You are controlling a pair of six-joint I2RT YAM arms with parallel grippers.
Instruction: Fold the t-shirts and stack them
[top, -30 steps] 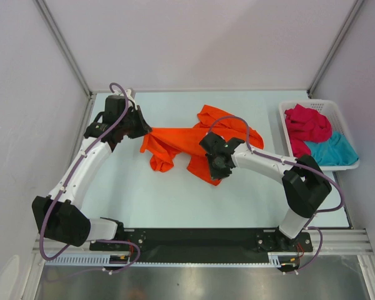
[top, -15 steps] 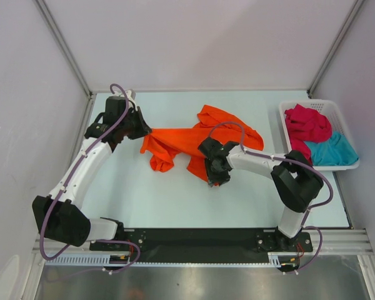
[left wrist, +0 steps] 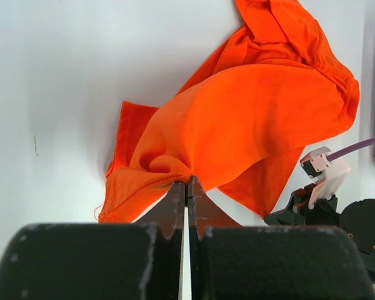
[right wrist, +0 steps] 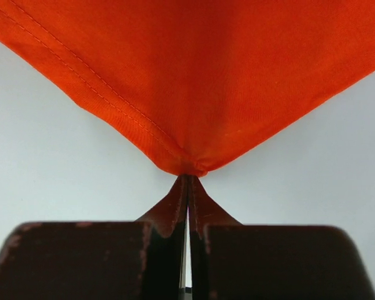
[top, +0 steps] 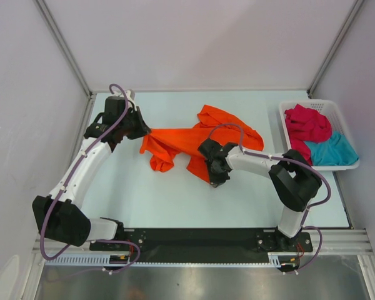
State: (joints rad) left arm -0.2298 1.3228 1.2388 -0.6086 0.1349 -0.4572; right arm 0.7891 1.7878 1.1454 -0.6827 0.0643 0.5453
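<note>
Orange t-shirt (top: 181, 140) lies crumpled mid-bench (top: 175, 200). I see my left claw (left wrist: 186, 186) pressed together on a fold at its left edge, and my right claw (right wrist: 187, 180) pinching a hem corner. Further right, the crimson t-shirt (top: 307, 123) and the teal t-shirt (top: 331, 151) sit in the white basket (top: 305, 102).

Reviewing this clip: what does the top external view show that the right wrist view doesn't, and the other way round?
Only top external: the white plastic lattice basket holding the crimson red cloth t-shirt and the teal blue cloth t-shirt, both arms, and the left tool pinching the bright orange cloth t-shirt.
Only right wrist: a close-up of the right tool shut on a stitched hem corner.
Both: the orange shirt over the pale table.
</note>
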